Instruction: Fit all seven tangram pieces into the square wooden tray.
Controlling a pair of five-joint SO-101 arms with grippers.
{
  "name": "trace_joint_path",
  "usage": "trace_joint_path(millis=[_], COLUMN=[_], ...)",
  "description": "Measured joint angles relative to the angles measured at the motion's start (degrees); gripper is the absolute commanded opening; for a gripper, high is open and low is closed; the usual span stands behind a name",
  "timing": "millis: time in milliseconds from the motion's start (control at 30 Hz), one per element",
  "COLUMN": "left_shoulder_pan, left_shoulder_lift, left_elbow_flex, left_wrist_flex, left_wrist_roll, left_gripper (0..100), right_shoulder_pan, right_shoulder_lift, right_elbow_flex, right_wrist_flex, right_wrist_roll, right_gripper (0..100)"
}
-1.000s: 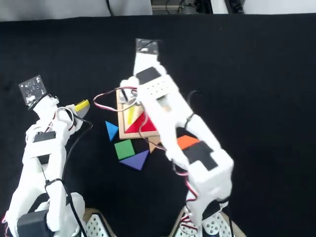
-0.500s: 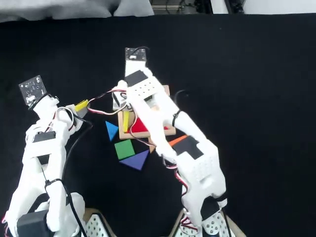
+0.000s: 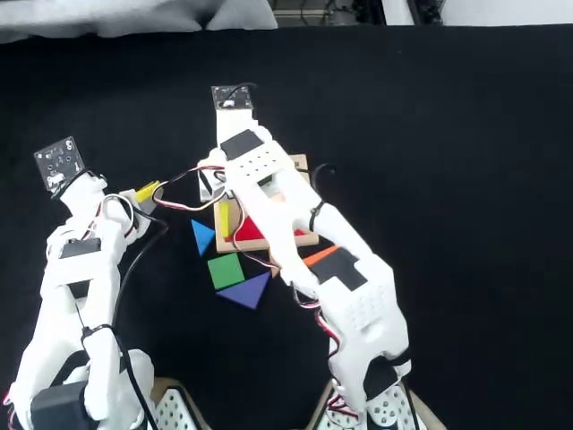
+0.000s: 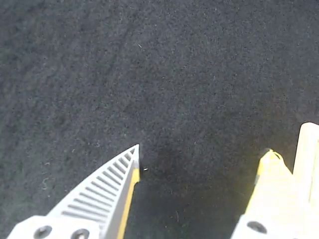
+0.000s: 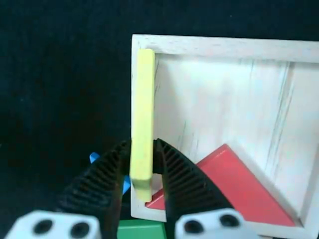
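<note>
Black cloth table (image 3: 466, 134). Yellow piece (image 5: 143, 124) stands on its thin edge at one side wall of the wooden tray (image 5: 214, 44), over or just inside the rim; cannot tell which. Its long axis runs along that wall, far end at the tray corner. The right end effector (image 5: 142, 144) pinches its near end.

Risk: released on edge, it may lean on the rim or ride onto the red triangle (image 5: 234, 174) rather than lie flat.

The left end effector (image 4: 203, 149) is spread over bare cloth.

There's the yellow piece (image 5: 142, 114), a red triangle (image 5: 234, 184), the pale wood-grain tray (image 5: 219, 42); blue triangle (image 3: 202, 236), green square (image 3: 226, 270), purple triangle (image 3: 248, 290), orange piece (image 3: 320, 254), on a black surface (image 3: 466, 134).
</note>
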State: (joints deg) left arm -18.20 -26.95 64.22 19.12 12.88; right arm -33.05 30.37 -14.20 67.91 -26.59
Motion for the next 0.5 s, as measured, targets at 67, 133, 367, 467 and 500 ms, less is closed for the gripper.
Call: trace_joint_path(millis=[67, 133, 367, 467, 500], left_shoulder_pan=[0.0, 0.0, 0.0, 0.7, 0.8], left_shoulder_lift=[0.0, 0.0, 0.0, 0.0, 0.0], left_elbow_flex=[0.0, 0.0, 0.0, 0.0, 0.0], left_wrist_flex=[0.0, 0.0, 0.0, 0.0, 0.0], left_wrist_roll=[0.0, 0.0, 0.0, 0.0, 0.0], left_gripper=[36, 36, 36, 36, 36], right_shoulder_pan=[0.2, 0.3, 1.8, 2.0, 2.0], right_shoulder_lift=[0.0, 0.0, 0.5, 2.7, 3.2], right_elbow_flex=[0.0, 0.0, 0.0, -1.1, -1.7], right_wrist_flex=[0.0, 0.0, 0.0, -0.2, -0.4], right_wrist_roll=[0.0, 0.0, 0.0, 0.0, 0.0], right_gripper=[1.2, 1.2, 1.2, 1.2, 1.2])
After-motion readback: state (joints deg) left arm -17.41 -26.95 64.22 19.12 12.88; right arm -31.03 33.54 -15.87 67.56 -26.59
